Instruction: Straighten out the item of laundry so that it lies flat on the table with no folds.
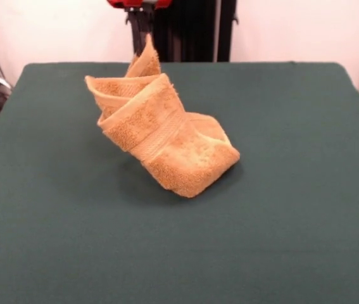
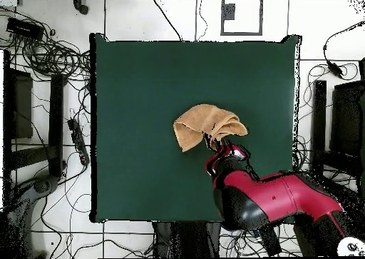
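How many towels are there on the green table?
1. The towel hangs crumpled from the gripper near the middle of the table, one corner lifted up. Nothing shows under its folds.

Low front view across the table (image 1: 306, 240), straight-down overhead view of the whole table, towel (image 1: 160, 136) in both.

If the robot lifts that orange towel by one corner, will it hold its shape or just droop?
Probably droop. The towel is bunched into soft, rounded folds with one tip raised, which suggests limp cloth. It looks light for its bulk. Its looped terry surface on the felt-like table would likely drag and wrinkle when pushed, not slide. The overhead view shows the gripper holding the towel.
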You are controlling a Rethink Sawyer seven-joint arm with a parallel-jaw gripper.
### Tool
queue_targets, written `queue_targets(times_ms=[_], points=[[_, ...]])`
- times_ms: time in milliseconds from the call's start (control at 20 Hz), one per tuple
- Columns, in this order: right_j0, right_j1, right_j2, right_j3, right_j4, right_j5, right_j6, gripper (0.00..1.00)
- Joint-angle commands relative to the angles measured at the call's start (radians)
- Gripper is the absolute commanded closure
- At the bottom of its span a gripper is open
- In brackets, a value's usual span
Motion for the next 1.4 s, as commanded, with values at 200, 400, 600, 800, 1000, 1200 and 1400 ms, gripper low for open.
queue_targets(times_ms=[200,400,600,800,1000,1200,1400], points=[[-0.071,-0.073,0.298,0.102,0.194,0.175,-0.108,1.00],[-0.121,-0.126,0.382,0.122,0.268,0.206,-0.123,1.00],[-0.119,-0.130,0.396,0.117,0.263,0.193,-0.087,1.00],[-0.070,-0.113,0.333,0.100,0.195,0.147,-0.022,1.00],[-0.029,-0.101,0.279,0.092,0.148,0.121,0.015,1.00],[0.003,-0.094,0.235,0.085,0.107,0.105,0.042,1.00],[0.027,-0.082,0.190,0.070,0.072,0.093,0.063,1.00]])
